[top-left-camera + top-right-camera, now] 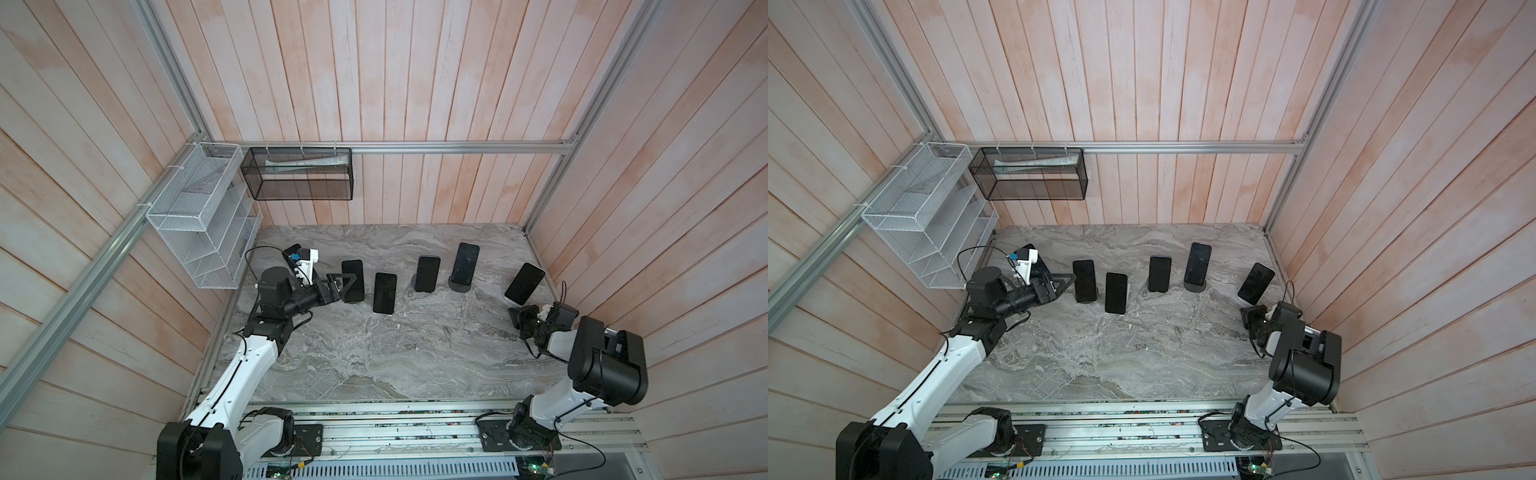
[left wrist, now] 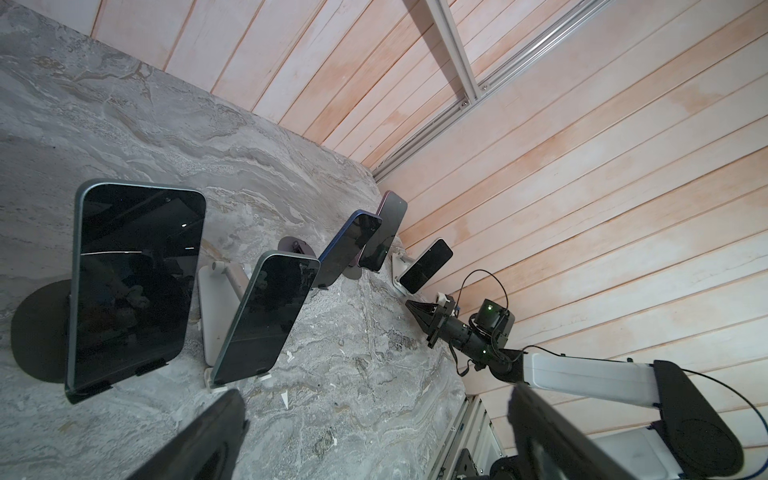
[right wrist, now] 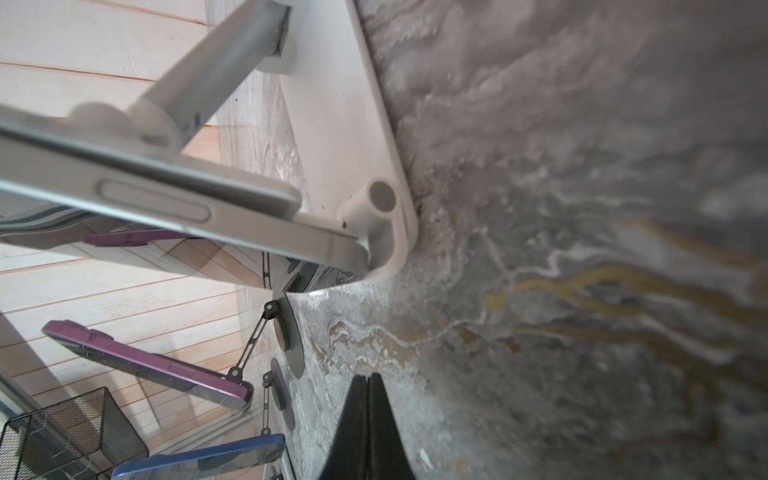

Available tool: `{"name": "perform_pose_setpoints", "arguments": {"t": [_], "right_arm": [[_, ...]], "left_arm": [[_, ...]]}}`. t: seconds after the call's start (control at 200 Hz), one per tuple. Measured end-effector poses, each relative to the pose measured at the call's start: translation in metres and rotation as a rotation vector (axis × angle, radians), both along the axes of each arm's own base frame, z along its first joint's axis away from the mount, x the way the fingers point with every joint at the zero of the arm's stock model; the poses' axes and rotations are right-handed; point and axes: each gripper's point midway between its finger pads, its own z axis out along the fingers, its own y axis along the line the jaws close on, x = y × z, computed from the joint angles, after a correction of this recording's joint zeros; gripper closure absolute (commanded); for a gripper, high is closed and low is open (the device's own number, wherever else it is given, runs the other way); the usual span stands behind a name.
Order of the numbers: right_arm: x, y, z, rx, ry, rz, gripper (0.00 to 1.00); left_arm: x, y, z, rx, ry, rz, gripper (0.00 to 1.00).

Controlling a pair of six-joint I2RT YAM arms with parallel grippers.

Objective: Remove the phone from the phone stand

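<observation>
Left gripper (image 1: 338,286) spread, empty, masking leftmost phone (image 1: 354,279) edge; right gripper (image 3: 369,380) clenched, empty; white stand (image 3: 332,104) hinge clear only in right wrist view.

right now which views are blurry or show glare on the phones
Right wrist view: the white-edged phone and the marble table are soft. Left wrist view: the closest phone mirrors light streaks; the left gripper fingers blur. Both top views: sharp.
</observation>
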Motion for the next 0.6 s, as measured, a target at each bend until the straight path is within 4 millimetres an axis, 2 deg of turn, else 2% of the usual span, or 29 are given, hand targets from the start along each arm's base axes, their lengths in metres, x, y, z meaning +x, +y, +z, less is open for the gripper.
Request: {"name": "perform_pose_setpoints", "arguments": {"t": [0.205, 0.6], "right_arm": [[0.002, -0.009, -0.014, 0.011, 0.015, -0.043, 1.0], [0.013, -0.022, -0.014, 0.001, -0.037, -0.097, 1.0]], "left_arm": [[0.001, 0.0, -0.002, 0.001, 0.006, 0.0, 0.0], [0.006, -0.001, -0.011, -0.001, 0.037, 0.002, 0.0]]}}
